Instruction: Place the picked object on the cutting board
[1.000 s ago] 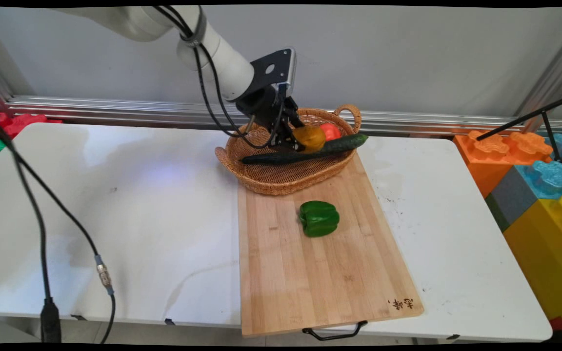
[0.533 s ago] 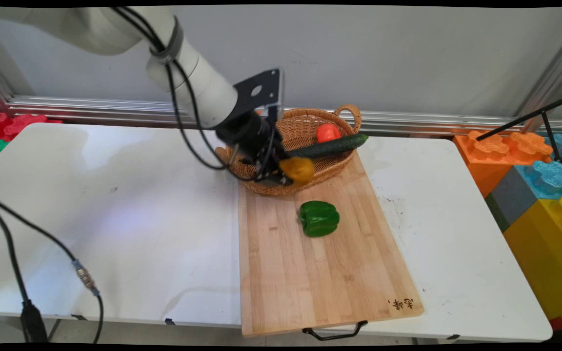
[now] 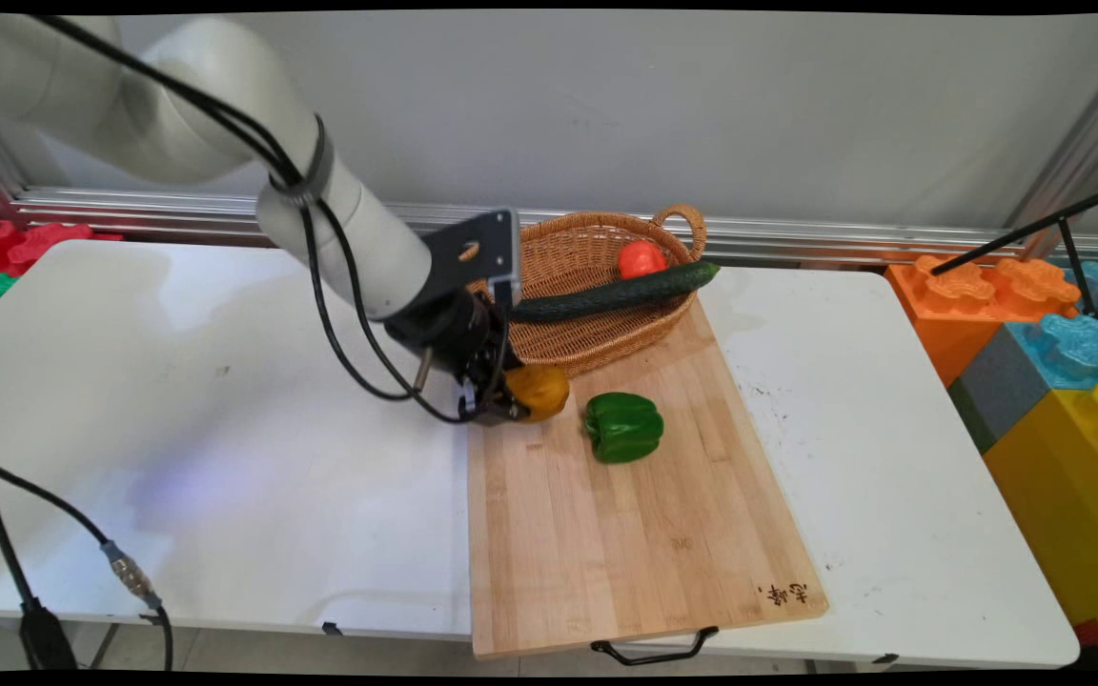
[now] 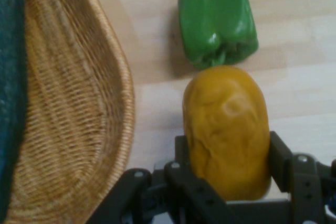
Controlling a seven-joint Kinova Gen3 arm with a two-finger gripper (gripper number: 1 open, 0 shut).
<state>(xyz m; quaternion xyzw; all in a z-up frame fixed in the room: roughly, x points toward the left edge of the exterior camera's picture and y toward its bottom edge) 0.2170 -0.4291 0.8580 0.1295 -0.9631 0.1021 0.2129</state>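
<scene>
One yellow pepper (image 3: 538, 392) clamped in gripper (image 3: 511, 405), at far left corner of cutting board (image 3: 625, 534), just off wicker basket (image 3: 587, 348) rim. Green pepper (image 3: 623, 427) on board just beside it. Basket holds cucumber (image 3: 616, 291), tomato (image 3: 641, 258). Board on white worktop (image 3: 225, 429); toy blocks (image 3: 1054, 372) at right.

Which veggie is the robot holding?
The yellow pepper, clamped in the gripper. The green pepper lies free on the board; the cucumber and tomato sit in the basket.
</scene>
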